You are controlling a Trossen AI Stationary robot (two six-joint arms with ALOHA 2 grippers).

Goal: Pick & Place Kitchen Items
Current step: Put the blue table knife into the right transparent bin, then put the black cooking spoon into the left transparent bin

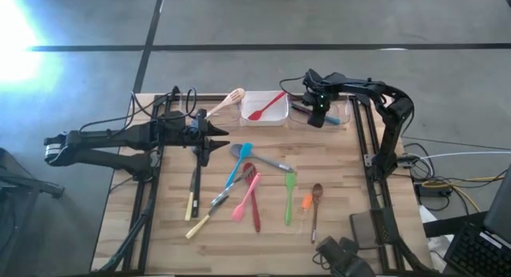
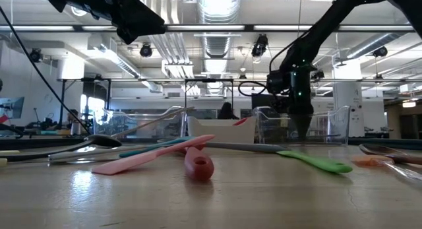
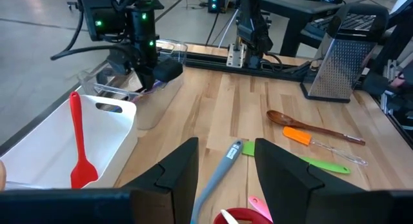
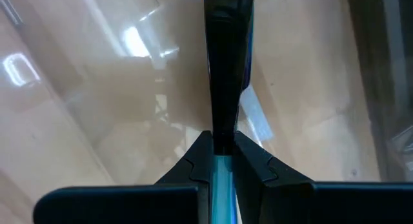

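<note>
Right gripper point(image 1: 319, 117) lowered into the clear tray point(image 1: 342, 111) at the surface's point(image 1: 343, 189) one o'clock corner, fingers point(image 4: 251, 161) clamped on a teal-and-black utensil point(image 4: 222, 75). Left gripper point(image 1: 217, 138) waiting at ten o'clock, fingers point(image 3: 177, 172) apart. Red spatula point(image 1: 265, 106) inside the white tray point(image 1: 278, 117) at twelve o'clock; other utensils scattered mid-surface.

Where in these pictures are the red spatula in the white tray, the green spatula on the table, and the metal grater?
red spatula point(image 3: 79, 161), left wrist view, on its blade end.
green spatula point(image 1: 289, 195), high view, midway along its handle.
metal grater point(image 3: 339, 59), left wrist view, on its perforated face.
</note>
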